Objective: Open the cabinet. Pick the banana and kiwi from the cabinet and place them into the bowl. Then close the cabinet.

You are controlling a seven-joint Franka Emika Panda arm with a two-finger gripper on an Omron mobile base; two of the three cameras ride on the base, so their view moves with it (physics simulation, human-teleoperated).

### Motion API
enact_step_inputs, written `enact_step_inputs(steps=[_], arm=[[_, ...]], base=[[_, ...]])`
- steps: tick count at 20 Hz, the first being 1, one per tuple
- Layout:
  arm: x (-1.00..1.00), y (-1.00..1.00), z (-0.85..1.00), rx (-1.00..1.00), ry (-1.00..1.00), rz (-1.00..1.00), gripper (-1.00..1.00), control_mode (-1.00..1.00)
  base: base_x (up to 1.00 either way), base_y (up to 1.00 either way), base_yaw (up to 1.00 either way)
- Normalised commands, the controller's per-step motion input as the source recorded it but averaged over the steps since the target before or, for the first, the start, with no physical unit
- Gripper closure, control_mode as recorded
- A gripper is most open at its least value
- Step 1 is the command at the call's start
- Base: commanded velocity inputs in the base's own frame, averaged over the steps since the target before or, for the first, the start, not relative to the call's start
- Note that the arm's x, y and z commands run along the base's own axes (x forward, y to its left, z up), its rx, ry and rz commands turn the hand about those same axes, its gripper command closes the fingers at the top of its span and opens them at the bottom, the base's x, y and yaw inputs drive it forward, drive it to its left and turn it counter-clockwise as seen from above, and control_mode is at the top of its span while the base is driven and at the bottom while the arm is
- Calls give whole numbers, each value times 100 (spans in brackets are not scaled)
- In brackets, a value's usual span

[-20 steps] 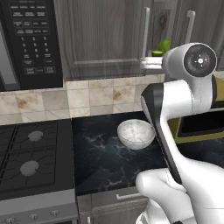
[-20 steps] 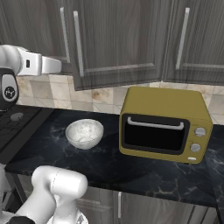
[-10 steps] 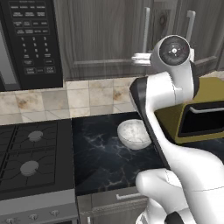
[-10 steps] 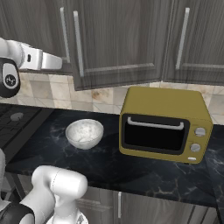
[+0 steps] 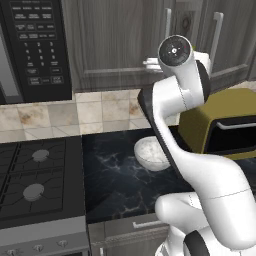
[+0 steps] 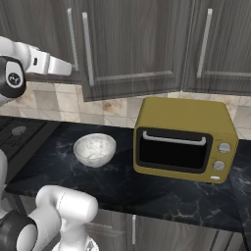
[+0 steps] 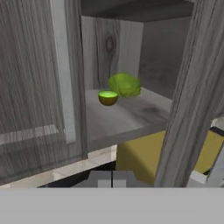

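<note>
The cabinet (image 5: 115, 40) has its right door (image 6: 137, 49) swung partly open and its left door (image 7: 30, 78) shut. In the hand view the gap shows a grey shelf (image 7: 127, 118) with the kiwi (image 7: 107, 98) on it, cut face up. The banana is hidden. My gripper (image 7: 112, 179) hovers in front of the gap, apart from the kiwi, its tips together on nothing. Its hand (image 6: 54, 65) reaches in at the open door's edge. The bowl (image 5: 150, 152) (image 6: 94, 148) stands empty on the black counter below.
A larger lumpy green fruit (image 7: 124, 84) sits right behind the kiwi. A yellow toaster oven (image 6: 184, 139) stands on the counter to the right of the bowl. The black microwave (image 5: 35, 45) hangs left of the cabinet, over the stove (image 5: 35, 175).
The arm's upper joint has swung left across the cabinet opening, now covering the green fruit in the left base view. The hand edged closer to the gap. Nothing was picked up.
</note>
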Motion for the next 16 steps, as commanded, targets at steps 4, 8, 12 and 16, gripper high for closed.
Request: enact_step_inputs(steps=[4, 8, 12, 16], arm=[[23, 0, -3, 0, 1, -9, 100, -100], [22, -12, -6, -1, 0, -4, 100, -100], [19, -18, -7, -3, 0, -2, 100, -100], [21, -20, -9, -3, 0, -2, 100, -100]], base=[[0, 0, 0], [0, 0, 0], [0, 0, 0], [0, 0, 0]])
